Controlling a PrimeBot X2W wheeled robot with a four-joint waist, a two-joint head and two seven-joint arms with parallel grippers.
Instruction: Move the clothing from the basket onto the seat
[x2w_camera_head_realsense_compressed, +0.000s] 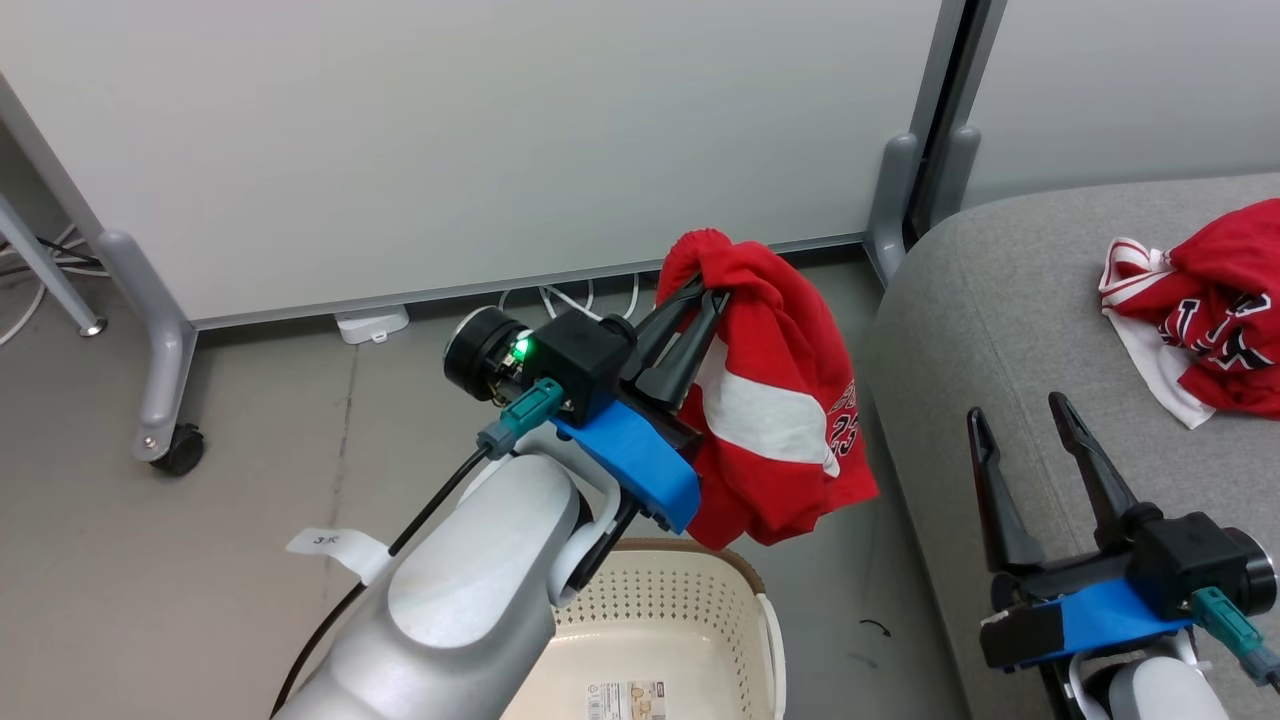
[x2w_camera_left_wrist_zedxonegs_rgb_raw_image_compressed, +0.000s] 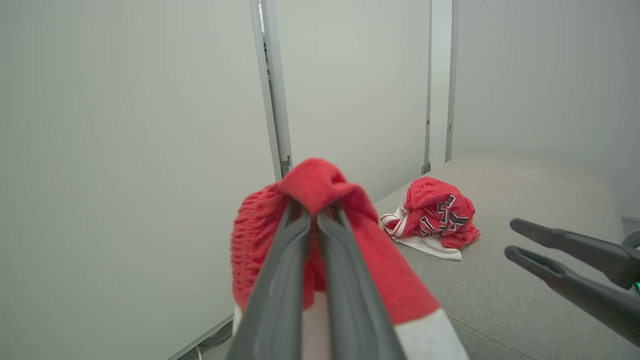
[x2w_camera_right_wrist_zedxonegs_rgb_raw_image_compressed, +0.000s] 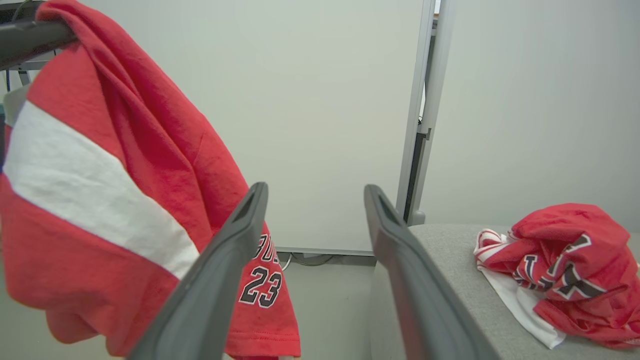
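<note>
My left gripper (x2w_camera_head_realsense_compressed: 705, 290) is shut on a red garment (x2w_camera_head_realsense_compressed: 775, 400) with a white stripe and the number 23, which hangs in the air above the cream-white basket (x2w_camera_head_realsense_compressed: 740, 610), left of the grey seat (x2w_camera_head_realsense_compressed: 960, 330). In the left wrist view the fingers (x2w_camera_left_wrist_zedxonegs_rgb_raw_image_compressed: 280, 280) pinch the red fabric (x2w_camera_left_wrist_zedxonegs_rgb_raw_image_compressed: 320, 185). A second red garment (x2w_camera_head_realsense_compressed: 1215, 310) with dark lettering lies crumpled on the seat; it also shows as the garment (x2w_camera_left_wrist_zedxonegs_rgb_raw_image_compressed: 432, 215) and the garment (x2w_camera_right_wrist_zedxonegs_rgb_raw_image_compressed: 565, 270). My right gripper (x2w_camera_head_realsense_compressed: 1018, 412) stands open over the seat's front part, holding nothing; its fingers (x2w_camera_right_wrist_zedxonegs_rgb_raw_image_compressed: 225, 265) point past the hanging garment (x2w_camera_right_wrist_zedxonegs_rgb_raw_image_compressed: 100, 200).
White partition panels on grey wheeled legs (x2w_camera_head_realsense_compressed: 160, 350) stand behind, with cables (x2w_camera_head_realsense_compressed: 570, 295) on the floor under them. A paper tag (x2w_camera_head_realsense_compressed: 325, 542) hangs on my left arm's cable. The basket's bottom bears a label (x2w_camera_head_realsense_compressed: 625, 700).
</note>
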